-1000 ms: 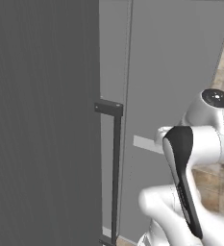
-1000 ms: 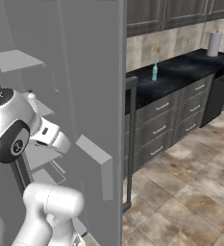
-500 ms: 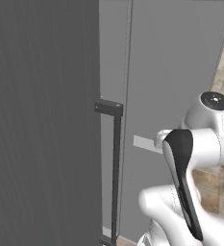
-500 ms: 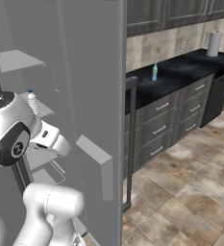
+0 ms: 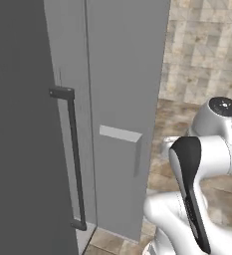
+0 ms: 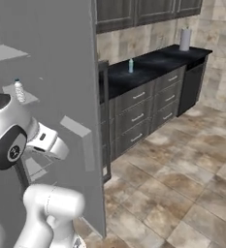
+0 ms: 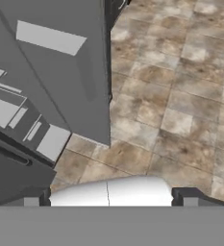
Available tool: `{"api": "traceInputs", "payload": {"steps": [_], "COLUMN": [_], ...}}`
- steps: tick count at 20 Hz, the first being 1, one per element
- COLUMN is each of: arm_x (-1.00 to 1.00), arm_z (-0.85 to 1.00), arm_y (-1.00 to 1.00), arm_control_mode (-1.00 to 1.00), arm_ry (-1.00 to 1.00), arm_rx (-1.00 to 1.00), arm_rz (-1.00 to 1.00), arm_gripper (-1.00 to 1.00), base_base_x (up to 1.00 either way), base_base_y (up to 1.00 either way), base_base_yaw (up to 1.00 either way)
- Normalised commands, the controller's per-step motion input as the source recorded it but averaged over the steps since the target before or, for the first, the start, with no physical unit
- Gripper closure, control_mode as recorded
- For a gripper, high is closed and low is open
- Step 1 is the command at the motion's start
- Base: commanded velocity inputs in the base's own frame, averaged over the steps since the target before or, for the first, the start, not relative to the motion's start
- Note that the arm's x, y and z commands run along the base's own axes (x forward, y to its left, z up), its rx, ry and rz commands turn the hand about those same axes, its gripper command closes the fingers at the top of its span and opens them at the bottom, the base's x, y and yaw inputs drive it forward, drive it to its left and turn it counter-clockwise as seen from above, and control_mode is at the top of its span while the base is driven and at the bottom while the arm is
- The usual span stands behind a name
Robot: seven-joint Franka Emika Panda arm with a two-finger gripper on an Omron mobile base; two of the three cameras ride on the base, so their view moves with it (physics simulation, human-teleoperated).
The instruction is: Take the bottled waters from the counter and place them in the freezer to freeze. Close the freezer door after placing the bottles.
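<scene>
The tall flat grey freezer (image 6: pixel 51 72) stands with its door swung wide, and one whitish ribbed bottle with a blue cap (image 6: pixel 20 90) already sits on a shelf inside it. The other small clear bottle with a green cap (image 6: pixel 131 65) stands on the long black marble-look counter (image 6: pixel 158 60), well apart from the freezer. Judging by this, fetching that second bottle is the step in hand. The pincer's fingertips (image 7: pixel 34 197) sit wide apart, empty.
</scene>
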Motion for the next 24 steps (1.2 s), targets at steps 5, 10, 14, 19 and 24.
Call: {"api": "traceInputs", "payload": {"steps": [5,10,14,19,24], "arm_x": [0.00,0.00,0.00,0.00,0.00], "arm_z": [0.00,0.00,0.00,0.00,0.00], "arm_y": [0.00,0.00,0.00,0.00,0.00], "arm_control_mode": [1.00,1.00,1.00,1.00,1.00], "arm_ry": [0.00,0.00,0.00,0.00,0.00], "arm_rx": [0.00,0.00,0.00,0.00,0.00], "arm_rz": [0.00,0.00,0.00,0.00,0.00], "arm_gripper": [-1.00,-1.00,-1.00,-1.00,-1.00], "base_base_x": [-0.02,0.69,0.90,1.00,1.00], "base_base_y": [-0.91,-0.94,-0.69,-0.79,-0.92], "base_base_yaw": [-0.39,-0.06,0.04,0.29,0.39]}}
